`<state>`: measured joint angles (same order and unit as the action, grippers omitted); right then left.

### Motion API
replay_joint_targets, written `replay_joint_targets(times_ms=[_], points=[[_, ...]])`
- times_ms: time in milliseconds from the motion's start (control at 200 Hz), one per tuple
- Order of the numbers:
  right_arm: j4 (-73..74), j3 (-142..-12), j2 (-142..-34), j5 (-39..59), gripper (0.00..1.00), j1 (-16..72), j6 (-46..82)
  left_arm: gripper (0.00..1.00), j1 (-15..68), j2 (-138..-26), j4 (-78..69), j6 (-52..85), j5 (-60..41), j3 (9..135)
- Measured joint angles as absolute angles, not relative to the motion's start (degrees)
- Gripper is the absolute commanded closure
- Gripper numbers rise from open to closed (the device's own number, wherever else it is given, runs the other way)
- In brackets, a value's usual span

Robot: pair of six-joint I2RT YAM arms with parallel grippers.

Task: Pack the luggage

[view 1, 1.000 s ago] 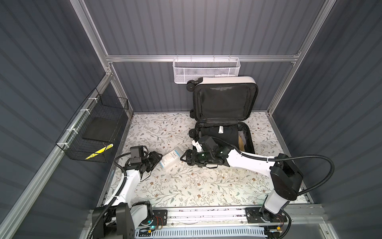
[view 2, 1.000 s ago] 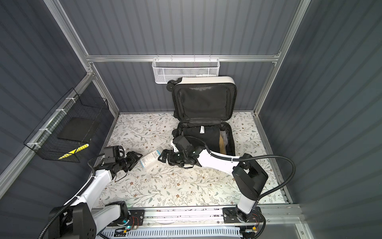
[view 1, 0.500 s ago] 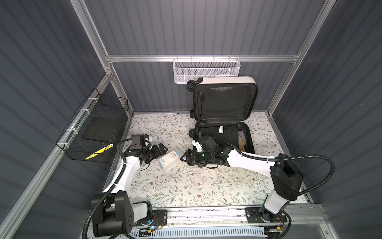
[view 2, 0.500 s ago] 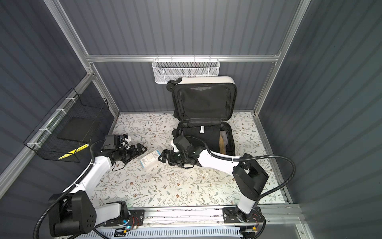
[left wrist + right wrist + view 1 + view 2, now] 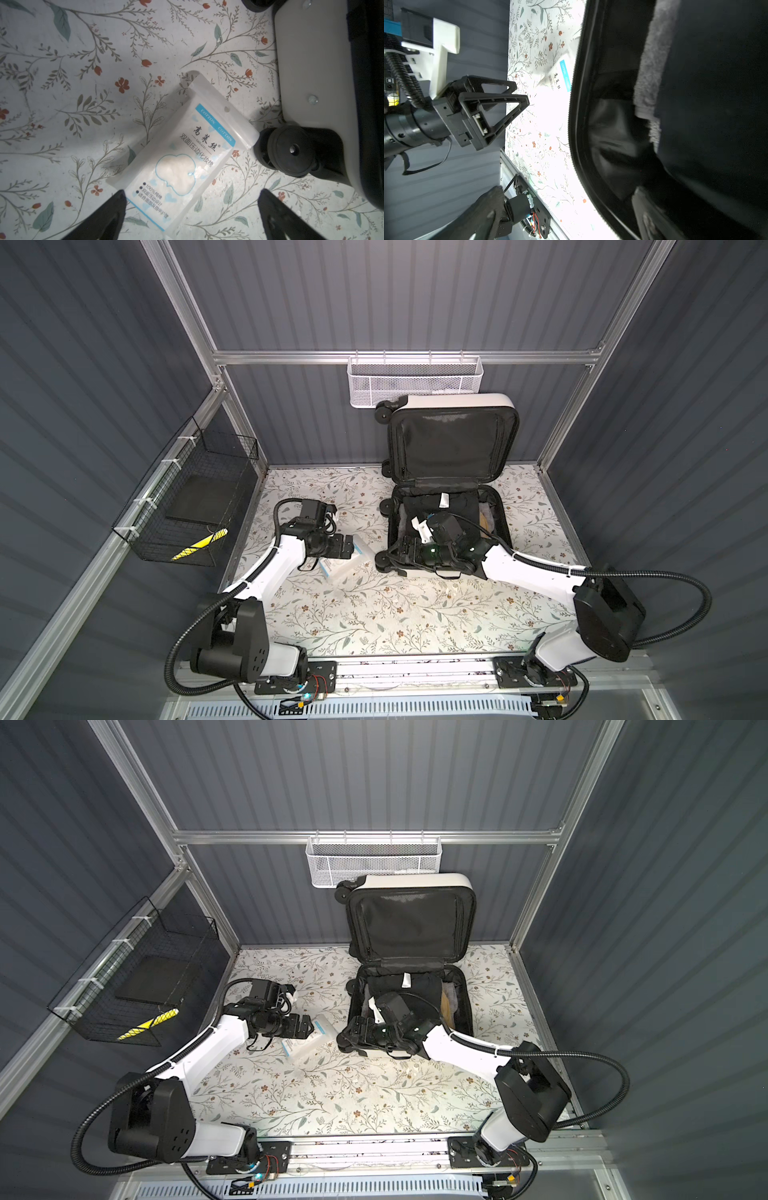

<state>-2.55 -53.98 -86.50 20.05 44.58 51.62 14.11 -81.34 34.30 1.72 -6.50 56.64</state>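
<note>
The luggage lies open on the floral table, lid upright beneath the white mesh basket, dark clothes inside. The right gripper straddles the luggage's rim by a wheel, jaws wide. A cotton-pad packet lies just beside that wheel; the left gripper is at the packet's end farther from the luggage, jaws wide, not closed on it

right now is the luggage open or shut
Open. The luggage lid stands upright, black lining showing, while its lower half lies flat on the table with dark fabric inside.
</note>
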Motion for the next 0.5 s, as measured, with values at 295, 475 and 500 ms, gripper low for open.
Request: replay_joint_targets(times_ms=[295, 475, 500], points=[[-1.6, -50.5, -82.8, 22.0, 0.01, 42.7, 50.9, 0.0, 16.1, -91.0, 39.0, -4.8, -4.8, 64.0], [-2.5, -48.9, -80.4, 23.4, 0.01, 41.3, 50.9, 0.0, 16.1, -95.8, 41.6, -6.5, -4.0, 65.9], [-2.8, -48.9, -80.1, 23.5, 0.01, 41.1, 50.8, 0.0, 16.1, -96.3, 41.9, -6.8, -3.8, 66.2]])
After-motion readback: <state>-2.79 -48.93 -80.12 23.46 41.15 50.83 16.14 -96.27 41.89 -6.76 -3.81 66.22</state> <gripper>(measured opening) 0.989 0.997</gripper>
